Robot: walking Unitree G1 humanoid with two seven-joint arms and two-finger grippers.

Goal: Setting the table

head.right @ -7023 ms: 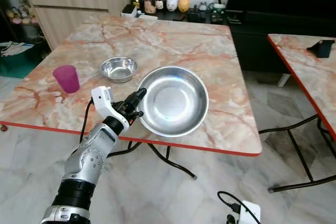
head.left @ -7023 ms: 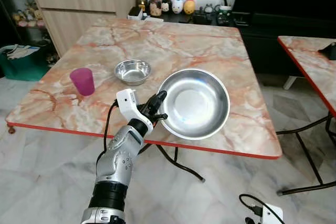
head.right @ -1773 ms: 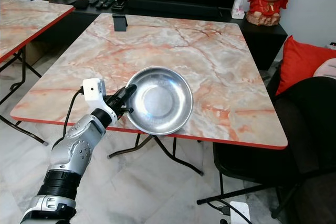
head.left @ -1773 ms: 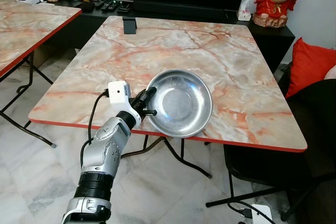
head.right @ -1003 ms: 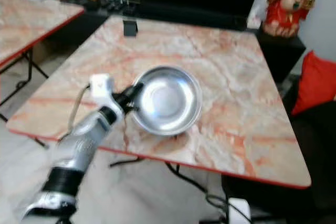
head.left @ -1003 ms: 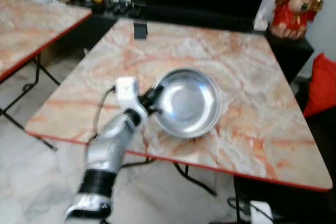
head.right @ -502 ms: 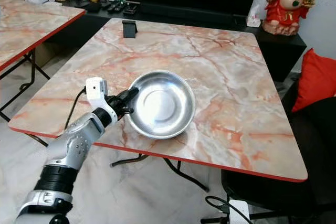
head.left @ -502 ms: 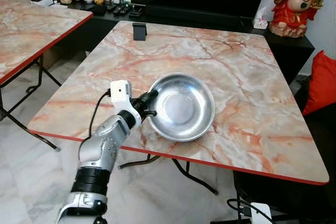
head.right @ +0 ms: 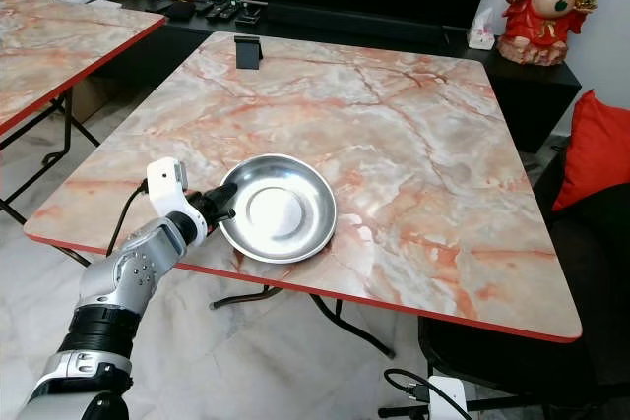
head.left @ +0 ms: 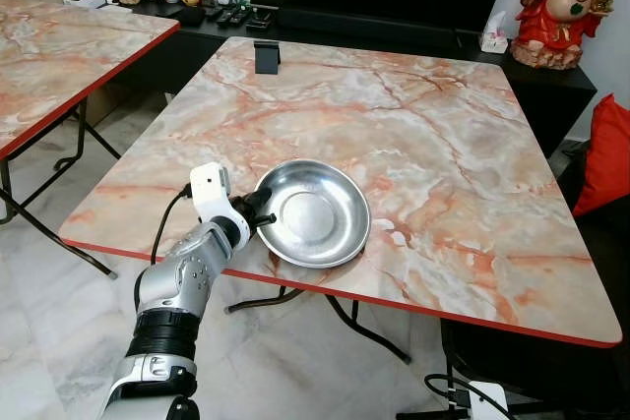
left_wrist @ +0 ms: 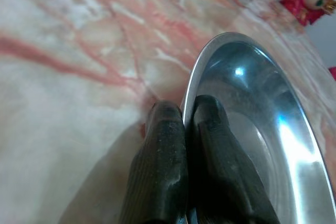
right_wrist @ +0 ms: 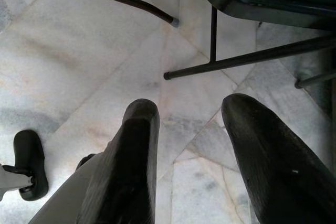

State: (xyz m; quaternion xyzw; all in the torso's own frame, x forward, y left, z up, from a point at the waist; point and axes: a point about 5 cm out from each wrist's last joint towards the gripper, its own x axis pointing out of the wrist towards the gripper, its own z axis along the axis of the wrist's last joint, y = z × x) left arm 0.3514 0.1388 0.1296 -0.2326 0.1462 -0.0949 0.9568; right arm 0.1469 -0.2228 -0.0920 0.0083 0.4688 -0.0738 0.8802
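A wide shiny steel bowl [head.left: 313, 213] is held just above the pink marble table [head.left: 433, 125] near its front left edge. My left gripper [head.left: 258, 215] is shut on the bowl's left rim. In the left wrist view both black fingers [left_wrist: 160, 166] pinch the rim of the bowl [left_wrist: 247, 124], one finger outside it and one inside. My right gripper [right_wrist: 189, 119] hangs open above the floor with nothing between its fingers.
A small black stand [head.left: 266, 56] sits at the table's far edge. A second marble table [head.left: 59, 46] stands to the left. A red figurine [head.left: 559, 7] and a red cushion [head.left: 608, 150] are at the right. A dark chair [head.right: 591, 341] stands by the table's right front corner.
The bowl has come down to just above the table near the front left edge. My left gripper stays on its rim. The camera shifted slightly.
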